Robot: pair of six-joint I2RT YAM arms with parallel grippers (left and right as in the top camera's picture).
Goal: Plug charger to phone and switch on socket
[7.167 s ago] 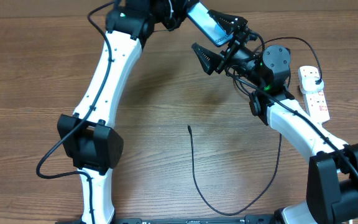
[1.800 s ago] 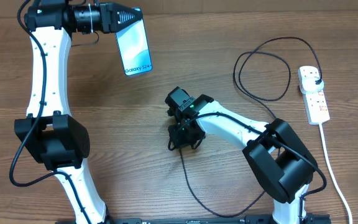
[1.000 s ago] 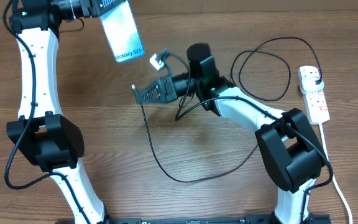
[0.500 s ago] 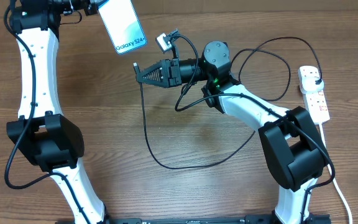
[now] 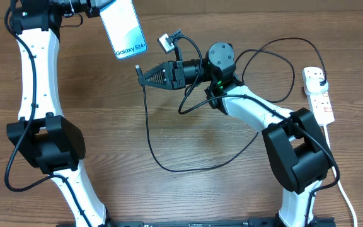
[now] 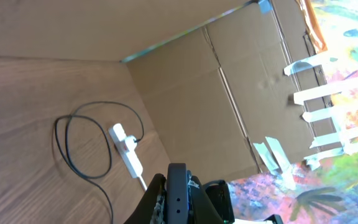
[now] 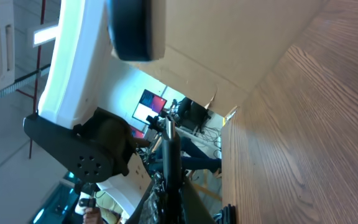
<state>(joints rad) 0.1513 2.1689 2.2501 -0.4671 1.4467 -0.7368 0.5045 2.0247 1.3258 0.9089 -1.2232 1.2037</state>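
Black charger (image 5: 147, 129) tip is pinched in the right gripper (image 5: 142, 75), aimed at the phone (image 5: 125, 28) just past its tips, ready to plug in. The left gripper (image 5: 99, 6) squeezes the phone, holding it up. The socket (image 5: 318, 96) lies far behind the right gripper.

Light-blue phone (image 5: 123, 28), black charger (image 5: 146, 120), white socket (image 5: 318, 98) with red touches, brown wood-grain table (image 5: 219, 202).

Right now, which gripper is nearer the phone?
Left. The left gripper clamps the phone at one end; the right gripper, holding the charger, sits beside the other end, apart.
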